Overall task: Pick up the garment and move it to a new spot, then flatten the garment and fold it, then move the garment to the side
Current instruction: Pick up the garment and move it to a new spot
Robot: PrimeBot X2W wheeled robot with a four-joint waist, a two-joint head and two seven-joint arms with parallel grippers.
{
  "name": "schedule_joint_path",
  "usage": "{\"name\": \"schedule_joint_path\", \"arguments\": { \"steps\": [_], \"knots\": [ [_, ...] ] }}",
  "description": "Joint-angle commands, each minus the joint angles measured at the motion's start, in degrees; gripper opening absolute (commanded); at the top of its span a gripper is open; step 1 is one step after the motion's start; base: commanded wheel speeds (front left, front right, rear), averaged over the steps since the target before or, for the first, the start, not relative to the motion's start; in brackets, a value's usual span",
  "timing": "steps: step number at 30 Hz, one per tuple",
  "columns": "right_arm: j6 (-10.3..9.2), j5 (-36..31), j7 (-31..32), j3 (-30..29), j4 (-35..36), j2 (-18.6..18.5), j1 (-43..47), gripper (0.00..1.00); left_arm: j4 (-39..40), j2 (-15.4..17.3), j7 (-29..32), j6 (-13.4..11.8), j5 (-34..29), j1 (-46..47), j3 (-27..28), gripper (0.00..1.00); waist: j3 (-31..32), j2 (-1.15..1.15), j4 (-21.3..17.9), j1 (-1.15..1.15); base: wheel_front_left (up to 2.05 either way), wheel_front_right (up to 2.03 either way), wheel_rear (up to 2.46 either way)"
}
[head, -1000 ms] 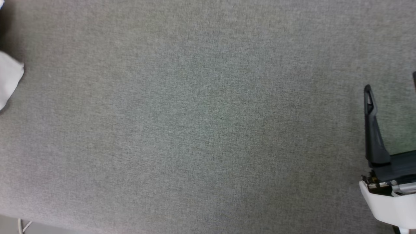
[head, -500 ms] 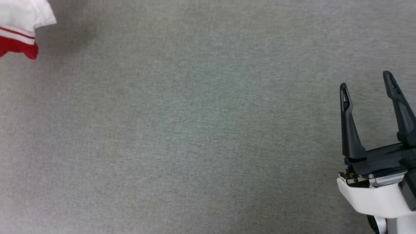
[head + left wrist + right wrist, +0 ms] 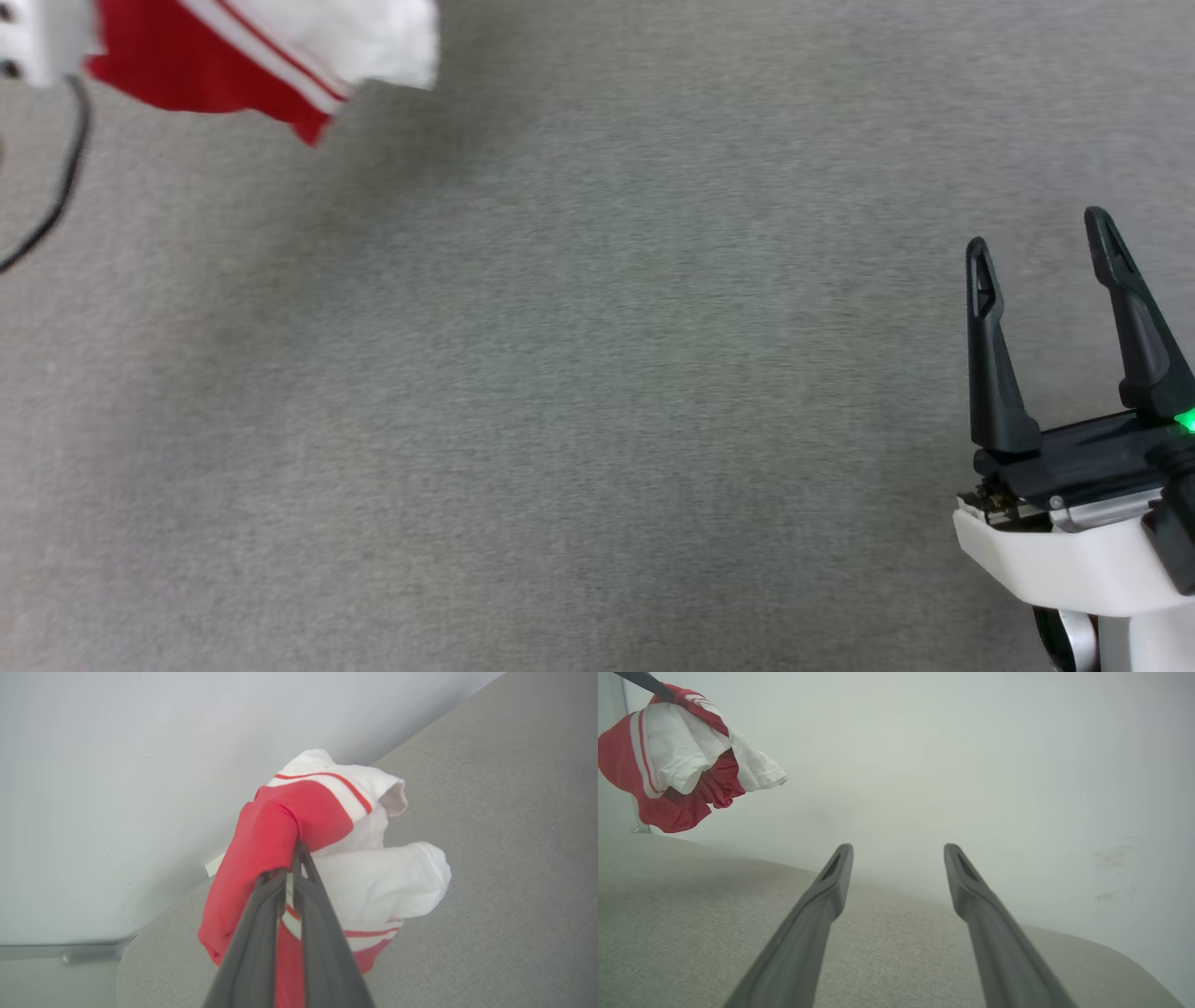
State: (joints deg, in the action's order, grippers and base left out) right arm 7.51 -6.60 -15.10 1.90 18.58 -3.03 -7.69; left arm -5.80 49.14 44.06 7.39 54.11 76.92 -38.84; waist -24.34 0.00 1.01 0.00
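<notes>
Left wrist view: my left gripper (image 3: 290, 861) has its fingers pinched together on a red fold of the garment (image 3: 299, 816). The shirt hangs bunched above the grey worktop (image 3: 490, 835), its lettering lost in the folds. From the head camera I see the bundle cut off by the top edge at upper left, beside a black cable (image 3: 65, 168). My right gripper (image 3: 1037, 231) hovers at lower right, well apart, fingers spread wide, facing a pale wall (image 3: 971, 765).

Garment (image 3: 187, 65) cut off by the head view's top edge and blurred. Bunched folds hide its front. Left gripper (image 3: 290, 861) fingertips buried in it.
</notes>
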Motion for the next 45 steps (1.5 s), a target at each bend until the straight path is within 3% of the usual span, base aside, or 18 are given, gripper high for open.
{"name": "schedule_joint_path", "arguments": {
  "steps": [1,11,23,32,33,34,39,45],
  "knots": [
    [-0.04,0.57,-0.10,-0.05,-0.14,0.20,-0.15,1.00,0.52,-0.86,-0.04,-0.03,-0.24,1.09,-1.09,0.00,1.34,0.00,-2.44,0.00,0.00,0.00,0.00],
    [-0.04,3.20,-0.10,-0.68,-0.31,0.22,0.74,1.00,5.04,-7.51,-2.91,-0.03,1.18,2.00,-14.25,0.00,2.35,0.00,-8.32,0.00,0.00,0.00,0.00],
    [-0.04,4.08,-0.10,-0.85,-0.61,0.21,1.02,1.00,7.25,-9.68,-7.81,-0.03,0.91,-8.45,-30.21,0.00,1.38,0.00,-10.32,0.00,0.00,0.00,0.00],
    [-0.04,3.84,-0.10,-1.21,-1.69,0.21,1.29,1.00,2.76,-11.76,-11.27,-0.03,0.19,-15.93,-34.14,0.00,2.19,0.00,-10.04,0.00,0.00,0.00,0.00],
    [-0.04,3.75,-0.10,-1.31,-1.81,0.21,1.48,1.00,2.34,-12.03,-12.77,-0.03,-0.17,-15.72,-34.05,0.17,2.61,0.00,-9.81,0.00,0.00,0.00,0.00],
    [-0.04,3.71,-0.10,-1.32,-1.90,0.21,1.69,1.00,1.68,-12.34,-14.94,-0.04,-0.62,-15.29,-33.22,1.00,3.12,0.00,-9.56,0.00,0.00,0.00,0.00],
    [-0.04,3.35,-0.10,-1.35,-2.59,0.21,3.11,1.00,-0.05,-13.45,-25.89,-1.92,-3.67,-14.61,-29.02,1.00,6.44,0.00,-8.07,0.00,0.00,0.00,0.00],
    [-0.04,2.70,-0.10,-1.39,-3.53,0.21,4.81,1.00,0.31,-12.40,-37.15,-8.44,-7.39,-17.14,-24.56,1.00,10.60,0.00,-6.31,0.00,0.00,0.00,0.00]
  ]
}}
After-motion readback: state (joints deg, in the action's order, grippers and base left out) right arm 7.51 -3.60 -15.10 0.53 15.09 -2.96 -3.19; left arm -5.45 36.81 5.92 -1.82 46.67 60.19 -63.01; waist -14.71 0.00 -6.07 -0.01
